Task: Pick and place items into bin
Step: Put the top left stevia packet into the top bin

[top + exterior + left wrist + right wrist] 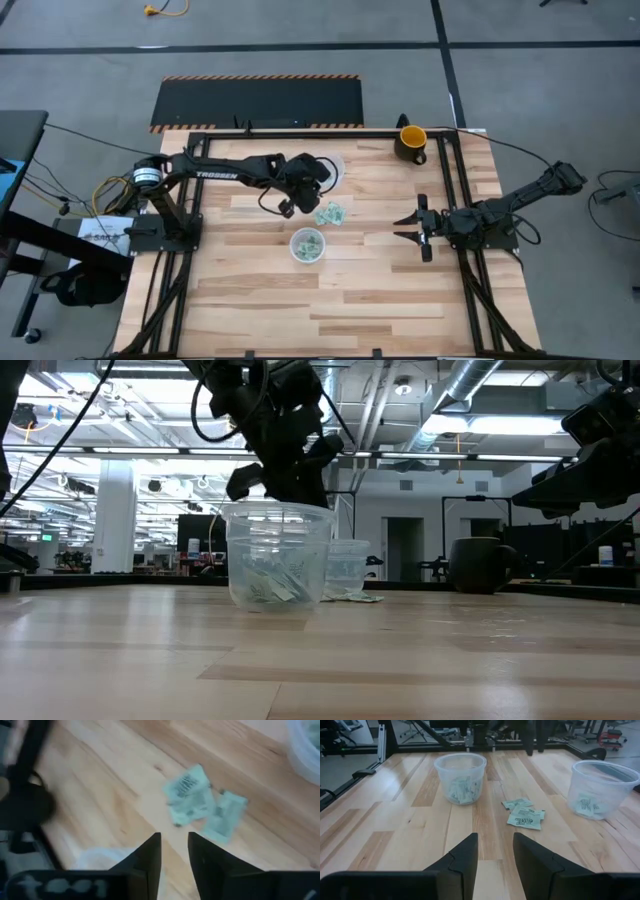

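Note:
Small pale green packets (331,213) lie loose on the wooden table, also seen in the left wrist view as packets (200,802) and in the right wrist view as packets (522,813). More of them fill a clear plastic cup (307,245) standing upright nearer the table's near edge. A second clear cup (337,167) stands farther back, half hidden under the left arm. My left gripper (284,207) hovers open just left of the loose packets, its fingers (150,855) pointing down with nothing between them. My right gripper (414,229) waits open at the table's right.
A yellow-and-dark mug (411,143) stands near the table's far right corner. Black frame rails (455,180) run along the left and right sides. Bare wood lies between the near cup (461,779) and the right gripper.

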Motion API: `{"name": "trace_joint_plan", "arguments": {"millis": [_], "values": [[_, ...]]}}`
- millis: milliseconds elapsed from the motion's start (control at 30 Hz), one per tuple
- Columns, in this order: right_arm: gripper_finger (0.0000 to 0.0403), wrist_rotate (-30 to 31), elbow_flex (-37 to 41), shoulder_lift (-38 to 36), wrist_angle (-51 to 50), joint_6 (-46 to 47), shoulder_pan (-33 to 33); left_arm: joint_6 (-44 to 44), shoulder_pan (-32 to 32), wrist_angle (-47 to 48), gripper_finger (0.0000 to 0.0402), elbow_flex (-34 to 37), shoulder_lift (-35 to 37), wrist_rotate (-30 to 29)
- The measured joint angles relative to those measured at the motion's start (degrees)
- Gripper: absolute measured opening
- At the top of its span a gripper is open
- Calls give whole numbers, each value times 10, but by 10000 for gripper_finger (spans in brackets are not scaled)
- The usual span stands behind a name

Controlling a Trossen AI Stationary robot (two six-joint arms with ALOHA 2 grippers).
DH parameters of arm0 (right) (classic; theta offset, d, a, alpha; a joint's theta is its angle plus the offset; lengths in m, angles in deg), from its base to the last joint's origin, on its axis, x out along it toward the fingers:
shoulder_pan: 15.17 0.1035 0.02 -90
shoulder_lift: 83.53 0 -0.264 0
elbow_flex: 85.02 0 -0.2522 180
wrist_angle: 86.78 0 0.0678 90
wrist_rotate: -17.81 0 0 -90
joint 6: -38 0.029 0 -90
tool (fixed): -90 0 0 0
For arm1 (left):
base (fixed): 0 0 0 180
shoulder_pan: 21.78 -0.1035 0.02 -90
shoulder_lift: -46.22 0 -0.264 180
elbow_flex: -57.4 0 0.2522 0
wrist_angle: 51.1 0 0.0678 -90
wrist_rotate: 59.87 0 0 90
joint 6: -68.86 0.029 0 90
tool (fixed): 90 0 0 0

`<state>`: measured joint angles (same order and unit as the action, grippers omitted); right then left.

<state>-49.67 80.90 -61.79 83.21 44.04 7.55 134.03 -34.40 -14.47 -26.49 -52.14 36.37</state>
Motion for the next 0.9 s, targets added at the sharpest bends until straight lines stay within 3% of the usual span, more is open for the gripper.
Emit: {"name": "trace_joint_plan", "arguments": {"millis": [300,600,900], "values": [[118,0,0,0,0,0,0,-30,2,-5,87,0,-7,-73],[118,0,0,0,0,0,0,-108,-1,6,83,0,-7,-71],[118,0,0,0,0,0,0,63,6,75,83,1,-23,-66]]}}
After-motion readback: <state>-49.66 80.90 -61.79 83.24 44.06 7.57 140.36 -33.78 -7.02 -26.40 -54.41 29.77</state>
